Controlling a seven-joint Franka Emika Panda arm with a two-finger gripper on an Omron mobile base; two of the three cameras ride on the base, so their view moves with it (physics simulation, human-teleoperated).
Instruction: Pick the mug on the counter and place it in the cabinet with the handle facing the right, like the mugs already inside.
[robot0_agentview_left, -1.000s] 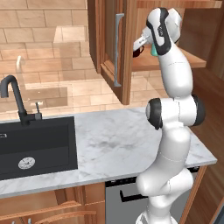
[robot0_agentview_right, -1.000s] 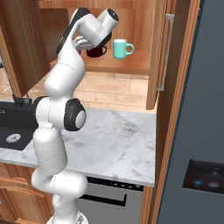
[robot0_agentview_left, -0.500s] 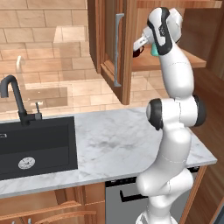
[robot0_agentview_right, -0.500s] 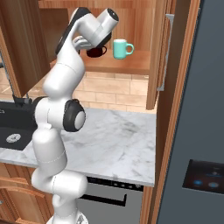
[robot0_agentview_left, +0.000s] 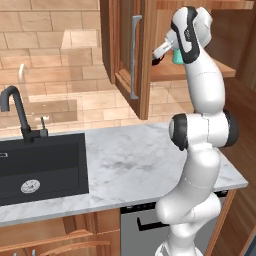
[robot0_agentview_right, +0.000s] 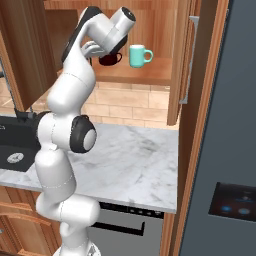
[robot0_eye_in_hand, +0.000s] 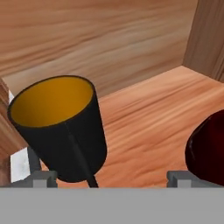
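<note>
Reaching into the cabinet (robot0_agentview_right: 180, 55), the gripper (robot0_eye_in_hand: 109, 177) hangs above the shelf (robot0_eye_in_hand: 148, 127), backing away after setting down. The fingers (robot0_eye_in_hand: 41, 178) are spread, the black mug (robot0_eye_in_hand: 61, 127) by the left one; they no longer grip it.

Black mug (robot0_eye_in_hand: 65, 131), yellow-orange inside

Wooden shelf (robot0_agentview_right: 150, 75) inside the cabinet (robot0_agentview_left: 122, 45), bearing a teal mug (robot0_agentview_right: 138, 55) and a dark red cup (robot0_agentview_right: 110, 58) just beside it. Below, a marble counter (robot0_agentview_left: 145, 160) with a black inset sink (robot0_agentview_left: 40, 165) and faucet (robot0_agentview_left: 17, 112) at one end.
</note>
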